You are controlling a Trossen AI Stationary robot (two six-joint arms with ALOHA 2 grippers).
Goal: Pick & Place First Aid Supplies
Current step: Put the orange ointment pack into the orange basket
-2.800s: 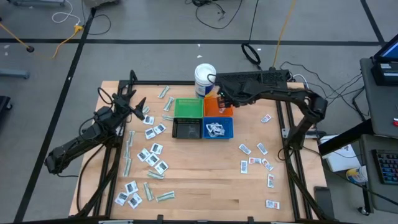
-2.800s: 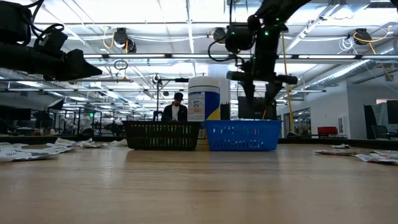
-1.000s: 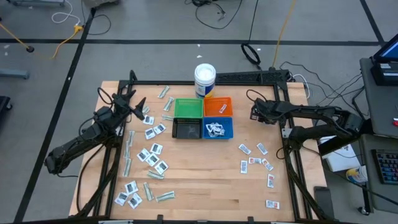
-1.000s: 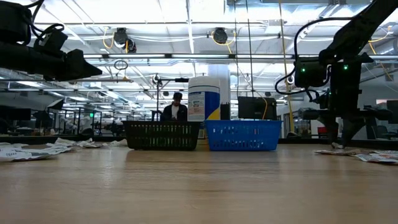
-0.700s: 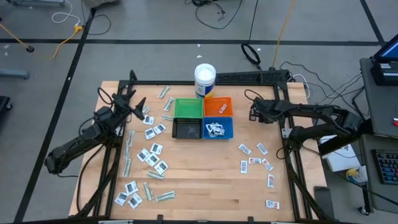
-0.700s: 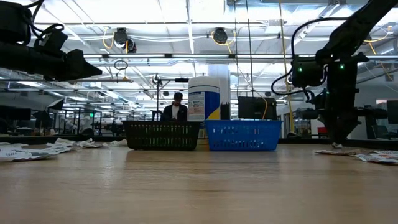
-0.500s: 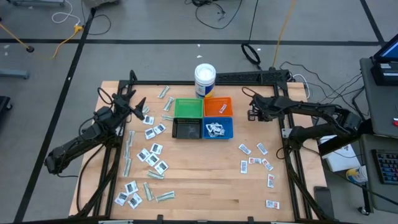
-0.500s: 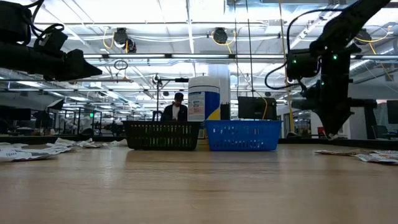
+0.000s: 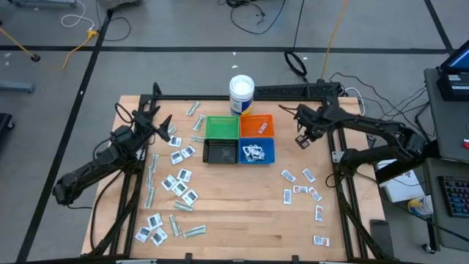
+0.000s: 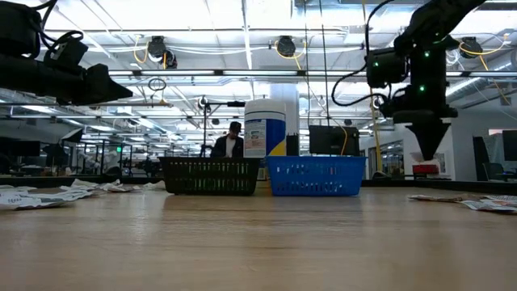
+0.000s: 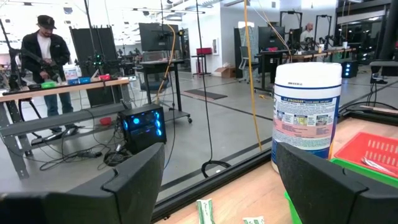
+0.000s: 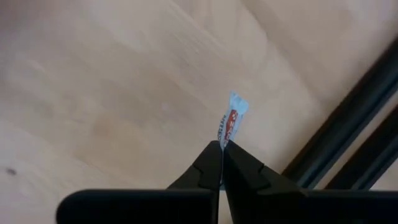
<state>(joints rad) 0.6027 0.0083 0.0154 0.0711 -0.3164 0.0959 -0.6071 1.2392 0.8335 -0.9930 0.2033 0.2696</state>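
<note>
First aid supplies lie on the wooden table as small flat packets: a spread of them at the left (image 9: 176,180) and several at the right (image 9: 304,187). My right gripper (image 9: 301,138) hangs above the table just right of the orange bin (image 9: 257,125). It is shut on a white packet with red print (image 12: 231,121). In the low view this gripper (image 10: 428,153) points down, clear of the tabletop. My left gripper (image 11: 217,186) stands open and level over the table's far left, with nothing between its fingers. My right gripper pinches one end of the red-print packet (image 12: 224,140) between its two fingertips. The fingers come from above, pointing steeply down. The rest of the packet sticks out past the fingertips, its printed face showing to the wrist view. It is lifted clear of the table.
Green (image 9: 222,127), orange, black (image 9: 220,152) and blue (image 9: 256,152) bins form a square block at mid-table; the blue one holds packets. A white tub (image 9: 241,93) stands behind them. A black frame rail (image 12: 348,143) runs along the right edge. A person stands in the room beyond.
My right gripper has shut on the red-print packet at the table, then risen with it, rolling its wrist as it went up. The packet is now lifted clear of the wood. My left arm has kept still.
</note>
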